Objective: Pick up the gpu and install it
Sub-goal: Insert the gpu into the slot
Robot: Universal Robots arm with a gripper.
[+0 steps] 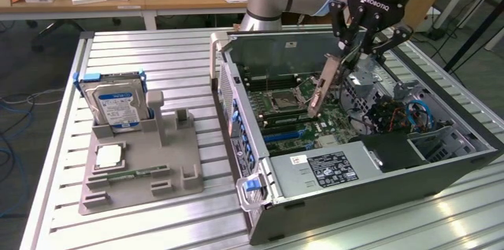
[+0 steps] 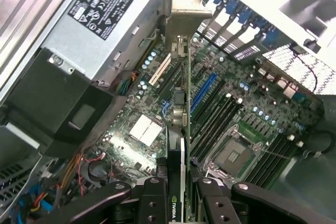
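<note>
My gripper [image 1: 354, 52] is shut on the gpu [image 1: 323, 88], a thin brownish card that hangs tilted inside the open computer case [image 1: 236, 102], its lower end still well above the motherboard [image 1: 287, 117]. In the wrist view the gpu [image 2: 181, 108] appears edge-on, with its silver bracket [image 2: 184, 11] at the far end near the case's rear slots. The gripper [image 2: 179, 203] clamps the card's near end between its black fingers [image 2: 153, 200]. A blue expansion slot [image 2: 202, 90] lies on the motherboard [image 2: 231, 114] well below the card's edge; the card does not touch the board.
A grey holder [image 1: 141, 167] on the slatted table at the exterior view's left carries a hard drive [image 1: 114, 102], a processor chip [image 1: 108, 157] and a green memory stick [image 1: 130, 174]. Inside the case sit the power supply [image 1: 327, 170] and drive cage with cables [image 1: 409, 114].
</note>
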